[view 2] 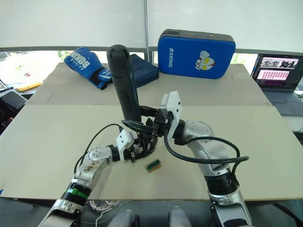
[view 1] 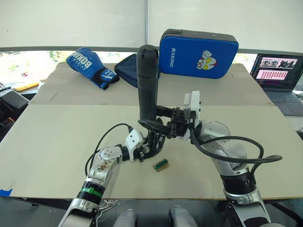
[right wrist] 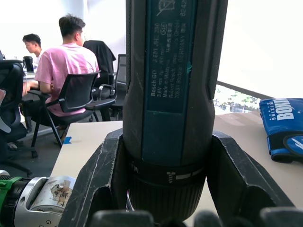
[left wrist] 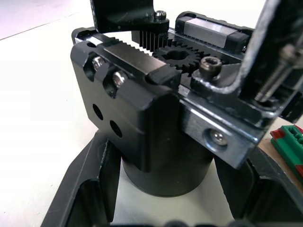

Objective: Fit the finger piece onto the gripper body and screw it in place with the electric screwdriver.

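Observation:
The electric screwdriver stands upright over the middle of the table, bit pointing down, with my right gripper shut around its lower barrel. The right wrist view has a finger pressed on each side of the barrel. Below it sits the gripper body, and my left gripper is shut on its round base. The thin metal bit comes down at the body's top edge beside a hex screw. I cannot tell the finger piece apart from the body's other black parts.
A small green-and-tan block lies on the table just beside the body. At the back lie a blue boxing glove, a dark blue bag and a blue pad. A laptop stands far right.

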Controlling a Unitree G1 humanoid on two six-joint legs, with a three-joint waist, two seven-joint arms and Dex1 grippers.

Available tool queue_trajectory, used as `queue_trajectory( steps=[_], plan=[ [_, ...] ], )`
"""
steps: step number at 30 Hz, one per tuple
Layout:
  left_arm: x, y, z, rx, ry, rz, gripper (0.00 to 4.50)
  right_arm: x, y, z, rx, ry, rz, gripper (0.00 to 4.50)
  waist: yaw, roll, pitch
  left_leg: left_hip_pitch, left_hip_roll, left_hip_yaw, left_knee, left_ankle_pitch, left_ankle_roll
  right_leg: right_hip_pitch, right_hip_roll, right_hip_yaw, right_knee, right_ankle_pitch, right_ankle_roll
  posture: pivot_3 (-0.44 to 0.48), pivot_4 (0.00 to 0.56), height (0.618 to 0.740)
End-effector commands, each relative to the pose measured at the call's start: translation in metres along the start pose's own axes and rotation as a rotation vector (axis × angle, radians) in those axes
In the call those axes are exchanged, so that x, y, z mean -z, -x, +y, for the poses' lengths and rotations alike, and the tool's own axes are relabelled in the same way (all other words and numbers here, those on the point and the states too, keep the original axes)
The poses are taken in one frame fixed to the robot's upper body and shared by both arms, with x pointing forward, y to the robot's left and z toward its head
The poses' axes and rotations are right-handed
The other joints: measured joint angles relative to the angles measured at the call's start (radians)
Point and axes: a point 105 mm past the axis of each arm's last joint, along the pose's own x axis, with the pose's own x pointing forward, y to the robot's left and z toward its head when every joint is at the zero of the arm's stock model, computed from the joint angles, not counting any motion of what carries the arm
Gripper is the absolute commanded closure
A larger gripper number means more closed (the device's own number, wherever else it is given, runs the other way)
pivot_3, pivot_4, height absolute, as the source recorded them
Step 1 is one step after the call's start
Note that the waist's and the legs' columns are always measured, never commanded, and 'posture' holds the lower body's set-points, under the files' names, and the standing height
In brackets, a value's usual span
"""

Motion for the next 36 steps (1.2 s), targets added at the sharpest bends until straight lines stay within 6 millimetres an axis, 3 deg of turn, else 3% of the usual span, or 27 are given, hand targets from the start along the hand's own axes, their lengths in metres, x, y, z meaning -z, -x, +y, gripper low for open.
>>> queue_trajectory(
  steps=[1,18,36],
  plan=[
    [0.018,-0.002,-0.012,0.042,0.049,0.06,2.18,-0.014,-0.002,0.008,-0.034,0.036,-0.06,2.58,0.0,0.0,0.0,0.0,0.0,0.0,0.0,0.0,0.0,0.0,0.0,0.0,0.0,0.0,0.0,0.0,0.15,0.74],
    [0.02,-0.002,-0.013,0.042,0.052,0.061,2.18,0.002,0.002,-0.003,0.031,0.045,-0.004,2.58,0.0,0.0,0.0,0.0,0.0,0.0,0.0,0.0,0.0,0.0,0.0,0.0,0.0,0.0,0.0,0.0,0.15,0.74],
    [0.021,-0.001,-0.01,0.037,0.048,0.063,2.18,0.035,0.004,0.004,0.059,-0.049,0.113,2.58,-0.001,0.0,-0.005,0.004,0.0,0.0,-0.001,0.0,0.0,0.004,0.0,0.0,0.0,0.0,0.0,0.0,0.15,0.74]
  ],
)
